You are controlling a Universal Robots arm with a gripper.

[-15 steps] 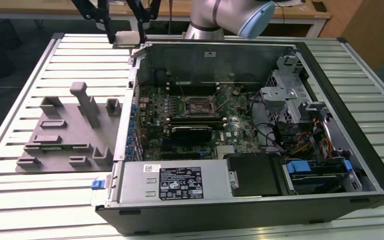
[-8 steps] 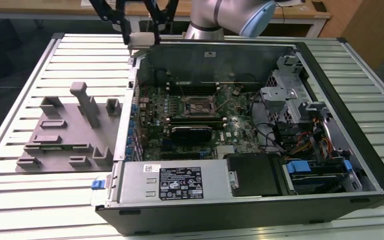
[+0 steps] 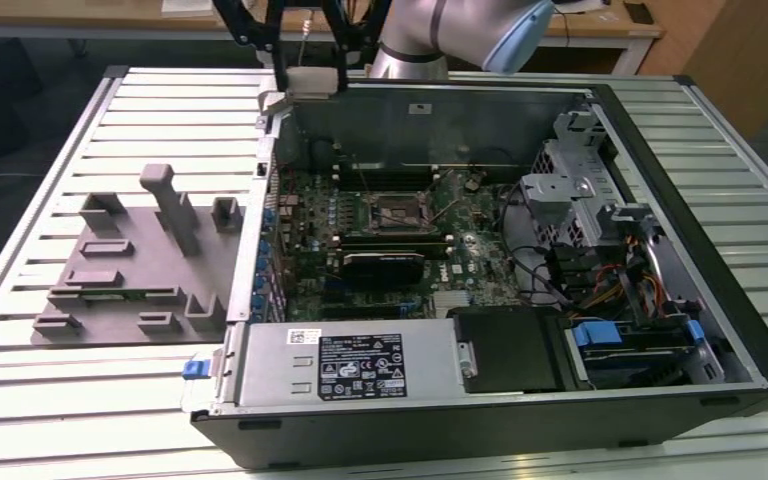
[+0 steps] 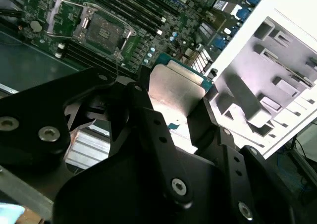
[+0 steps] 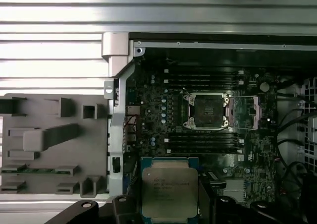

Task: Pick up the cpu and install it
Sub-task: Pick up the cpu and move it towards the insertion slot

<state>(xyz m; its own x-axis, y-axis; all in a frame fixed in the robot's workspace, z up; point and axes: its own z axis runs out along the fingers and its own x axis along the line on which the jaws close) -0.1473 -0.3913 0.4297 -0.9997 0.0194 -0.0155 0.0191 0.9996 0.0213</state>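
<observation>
Gripper (image 3: 307, 70) is clamped on the cpu (image 3: 312, 84). In the exterior view you'll find it over the far corner of the computer case (image 3: 491, 440), at the exterior view's left, well apart from the socket (image 3: 395, 210). Its upper part is cut off by the frame edge, & the fingers (image 3: 277, 45) cover part of the chip. Case lies open: mobo (image 3: 317, 215) inside, PSU (image 3: 357, 365) w/ white label along the near side, cables toward the exterior view's right. Grey fixture block (image 3: 131, 270) sits on the slatted table (image 3: 37, 400), at the exterior view's left of the case.

Second wrist view: black fingers (image 4: 148, 120) pinch the cpu (image 4: 173, 87) on two sides; gripper body hides its lower part. Socket (image 4: 104, 30) lies beyond, bracket swung open.

First wrist view: cpu (image 5: 170, 187) silver top up, btwn fingers (image 5: 121, 209), bottom edge cut off. Socket (image 5: 205, 110) sits mid-mobo, apart from the chip.
</observation>
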